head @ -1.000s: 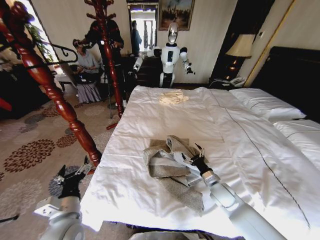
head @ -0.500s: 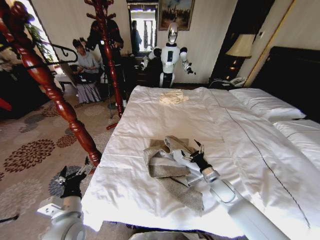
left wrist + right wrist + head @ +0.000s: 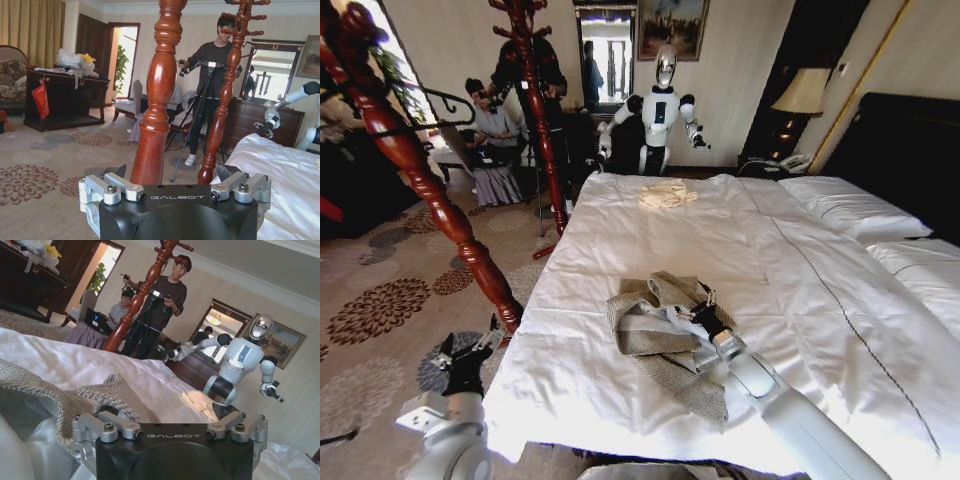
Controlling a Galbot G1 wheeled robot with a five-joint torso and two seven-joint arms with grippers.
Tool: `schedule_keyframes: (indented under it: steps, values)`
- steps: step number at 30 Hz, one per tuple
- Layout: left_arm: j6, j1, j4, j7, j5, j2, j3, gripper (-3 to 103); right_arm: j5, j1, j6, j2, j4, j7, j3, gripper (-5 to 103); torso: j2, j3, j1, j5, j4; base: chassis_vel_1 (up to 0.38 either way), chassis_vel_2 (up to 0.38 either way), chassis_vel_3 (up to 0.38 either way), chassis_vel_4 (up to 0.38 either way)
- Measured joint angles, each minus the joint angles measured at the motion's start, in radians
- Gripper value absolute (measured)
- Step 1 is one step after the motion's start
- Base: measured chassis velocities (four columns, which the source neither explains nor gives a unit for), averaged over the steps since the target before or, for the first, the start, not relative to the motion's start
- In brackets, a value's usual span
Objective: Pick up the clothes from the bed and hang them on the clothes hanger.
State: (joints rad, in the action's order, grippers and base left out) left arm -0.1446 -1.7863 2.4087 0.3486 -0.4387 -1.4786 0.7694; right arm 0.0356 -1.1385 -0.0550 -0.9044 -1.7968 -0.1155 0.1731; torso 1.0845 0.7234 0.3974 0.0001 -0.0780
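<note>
— While the right gripper (image 3: 698, 305) sits low on the bed (image 3: 650, 235), what lies around its fingers?
— The grey-beige herringbone jacket (image 3: 660, 335), crumpled on the white duvet near the foot-side edge. The fingers are down in its folds, touching the cloth at the upper part of the heap, with the white lining just beside them.
— Are they closed on it?
— No; they are spread open. From the right wrist view a herringbone fold (image 3: 60, 390) rises directly ahead of the fingers and drapes across one side.
— And beyond them?
— A small pale cream-yellow garment (image 3: 667, 194) lies well past the fingers, near the far end of the bed. Another white robot (image 3: 660, 110) stands beyond that.
— The left gripper (image 3: 468, 352)?
— Hanging off the bed's side above the patterned carpet (image 3: 380, 310), well apart from the jacket. Its fingers are spread, holding nothing. A turned red wooden post (image 3: 159, 95) stands just ahead of them.
</note>
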Motion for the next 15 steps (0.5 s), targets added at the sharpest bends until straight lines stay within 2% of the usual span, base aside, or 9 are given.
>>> schedule_keyframes:
  steps: [15]
  values:
    - [0.0, 0.011, -0.011, 0.0, -0.004, 0.0, -0.001, 100, 0.015, 0.019, -0.042, -0.002, 0.015, 0.034, -0.011, 100, 0.0, 0.0, 0.0, 0.0, -0.0001, 0.0, 0.0, 0.0, 0.0]
